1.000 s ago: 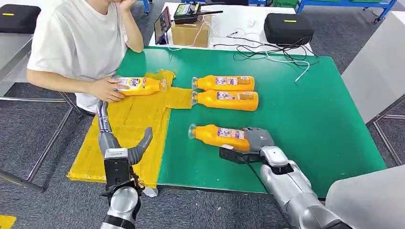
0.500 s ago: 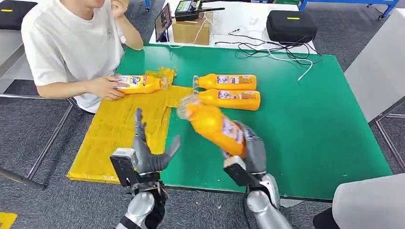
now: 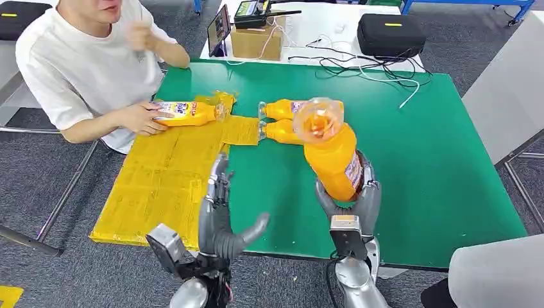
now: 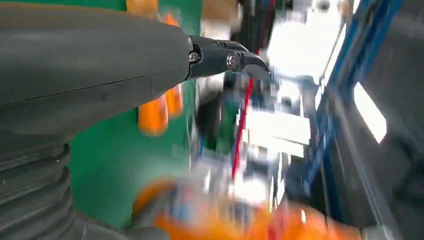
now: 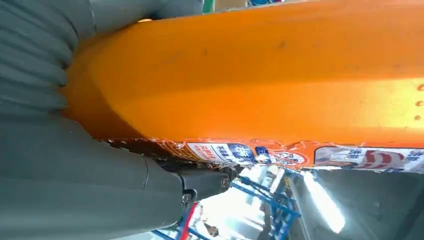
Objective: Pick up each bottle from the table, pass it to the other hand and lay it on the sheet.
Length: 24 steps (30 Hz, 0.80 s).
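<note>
You've got the bottle [image 3: 333, 157] upright in the right hand [image 3: 349, 205], fingers wrapped round its base; left hand [image 3: 221, 221] spread, apparently empty.

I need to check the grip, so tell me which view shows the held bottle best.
Head view: the whole held bottle shows upright in the right hand. The right wrist view gives a close look at its side and label; the left wrist view shows an orange blur.

Orange bottle [image 3: 331, 154] stands upright above the green table [image 3: 436, 154]; two lie flat behind, one on the yellow sheet [image 3: 160, 179].
</note>
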### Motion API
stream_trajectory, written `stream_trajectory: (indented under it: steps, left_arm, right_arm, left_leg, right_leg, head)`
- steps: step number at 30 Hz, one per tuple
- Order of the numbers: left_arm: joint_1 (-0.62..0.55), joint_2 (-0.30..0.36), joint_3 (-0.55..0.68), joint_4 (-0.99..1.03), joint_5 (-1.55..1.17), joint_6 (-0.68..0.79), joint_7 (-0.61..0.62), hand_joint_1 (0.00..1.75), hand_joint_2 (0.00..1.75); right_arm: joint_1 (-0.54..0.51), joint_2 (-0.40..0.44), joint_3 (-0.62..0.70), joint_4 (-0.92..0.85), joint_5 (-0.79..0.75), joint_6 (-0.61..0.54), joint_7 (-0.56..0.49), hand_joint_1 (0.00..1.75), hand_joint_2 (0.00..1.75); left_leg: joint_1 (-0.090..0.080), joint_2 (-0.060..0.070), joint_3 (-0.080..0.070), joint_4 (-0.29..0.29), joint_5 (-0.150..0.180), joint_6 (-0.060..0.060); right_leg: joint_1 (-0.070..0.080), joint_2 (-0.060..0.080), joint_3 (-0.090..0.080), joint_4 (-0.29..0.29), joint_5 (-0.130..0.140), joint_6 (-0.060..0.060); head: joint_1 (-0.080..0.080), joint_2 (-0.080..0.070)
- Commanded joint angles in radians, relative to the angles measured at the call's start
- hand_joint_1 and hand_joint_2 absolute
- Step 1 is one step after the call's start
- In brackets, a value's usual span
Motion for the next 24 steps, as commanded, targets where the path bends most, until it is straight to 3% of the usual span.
stream_trajectory:
  steps: [1, 9, 16, 24]
  left_arm:
    - [0.021, 0.073, -0.052, -0.006, 0.09, -0.224, 0.092, 0.0, 1.75]
    - [0.025, 0.062, -0.033, -0.001, 0.092, -0.253, 0.113, 0.0, 1.75]
    - [-0.026, 0.029, -0.016, 0.022, 0.048, -0.076, 0.078, 0.0, 1.75]
    - [-0.03, 0.036, -0.008, -0.011, 0.057, -0.044, 0.064, 0.0, 1.75]
  right_arm:
    - [-0.023, -0.033, 0.191, 0.109, 0.117, 0.083, 0.038, 1.75, 1.75]
    - [-0.029, -0.032, 0.267, 0.145, 0.156, 0.135, 0.065, 1.75, 1.75]
    - [-0.049, -0.015, 0.399, 0.184, 0.157, 0.172, 0.084, 1.75, 1.75]
    - [-0.048, -0.009, 0.449, 0.191, 0.114, 0.223, 0.091, 1.75, 1.75]
  left_leg:
    - [0.001, 0.004, 0.004, -0.002, -0.001, -0.002]
    - [0.001, 0.002, 0.004, -0.001, -0.001, -0.002]
    - [0.002, 0.002, 0.003, 0.0, -0.001, -0.002]
    - [0.001, 0.001, 0.001, 0.0, 0.0, -0.001]
  right_leg:
    - [0.001, 0.003, 0.003, -0.002, 0.0, -0.002]
    - [0.002, 0.002, 0.003, -0.002, 0.0, -0.002]
    - [0.002, 0.002, 0.002, 0.0, -0.001, -0.003]
    - [0.001, 0.001, 0.001, 0.0, 0.0, -0.002]
  head:
    - [0.0, 0.0]
    - [0.0, 0.0]
    - [0.0, 0.0]
    - [0.0, 0.0]
